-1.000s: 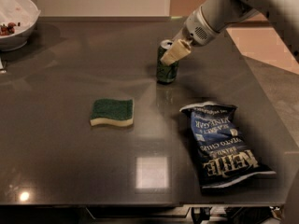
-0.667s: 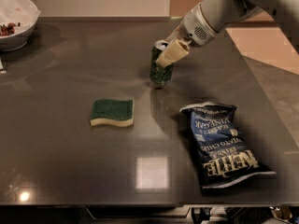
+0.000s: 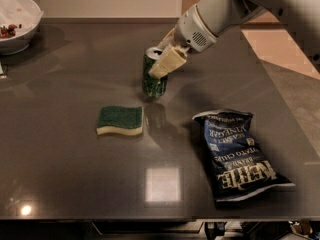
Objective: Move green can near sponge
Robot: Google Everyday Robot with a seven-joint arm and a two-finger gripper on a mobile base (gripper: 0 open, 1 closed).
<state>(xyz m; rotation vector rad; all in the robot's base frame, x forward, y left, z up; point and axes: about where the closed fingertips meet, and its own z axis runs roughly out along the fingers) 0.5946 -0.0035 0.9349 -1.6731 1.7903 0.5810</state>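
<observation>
The green can (image 3: pixel 153 81) is held upright just above the dark table (image 3: pixel 70 149), just behind and to the right of the sponge (image 3: pixel 120 120). The sponge lies flat, dark green top up, pale yellow base showing at its front. My gripper (image 3: pixel 161 60) reaches in from the upper right and is shut on the can's upper part, one pale finger (image 3: pixel 167 62) across its front. A small gap shows between can and sponge.
A dark blue chip bag (image 3: pixel 235 154) lies flat on the right of the table. A white bowl (image 3: pixel 20 21) with some food sits at the far left corner. The table's right edge runs near the arm.
My gripper has carried the can to the left and toward the front, from the back middle of the table to a spot close to the sponge.
</observation>
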